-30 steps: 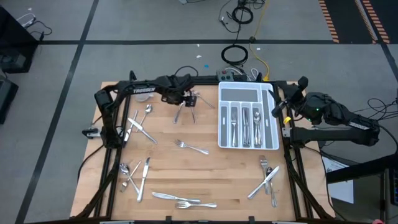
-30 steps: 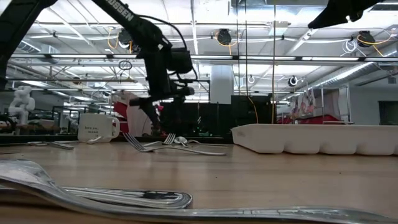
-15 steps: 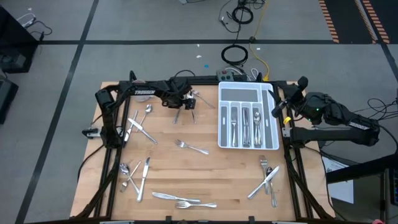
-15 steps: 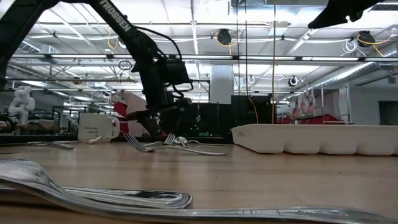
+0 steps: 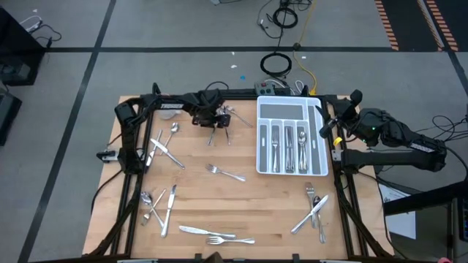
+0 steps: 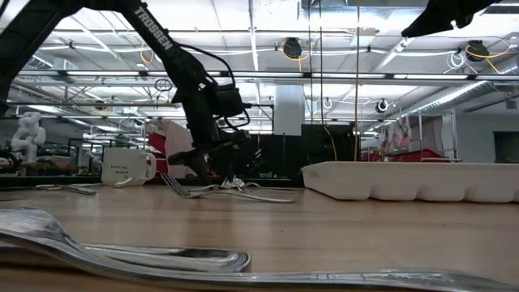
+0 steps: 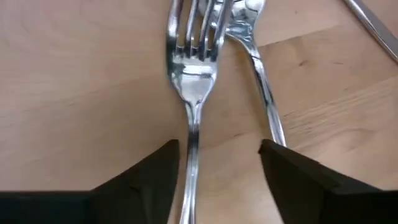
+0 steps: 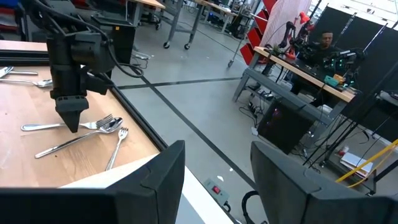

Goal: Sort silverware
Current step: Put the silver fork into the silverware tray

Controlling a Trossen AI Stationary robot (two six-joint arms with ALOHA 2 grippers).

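Here the left gripper [image 7: 214, 171], fingers apart, straddles a fork [image 7: 193, 93] handle, probably lengthwise; right gripper [image 8: 211, 168] waits apart.

Our left claw [image 7: 217, 171] has dropped to the bench [image 7: 74, 93], its open fingers [image 7: 146, 171] now straddling a fork [image 7: 193, 74].

Seen level across the wooden table [image 6: 324, 235], the left gripper [image 6: 200, 166] reaches down to a small heap of silverware [image 6: 231, 188], with a mug [image 6: 124, 166] standing behind to one side and the white tray [image 6: 413, 180] to the other.
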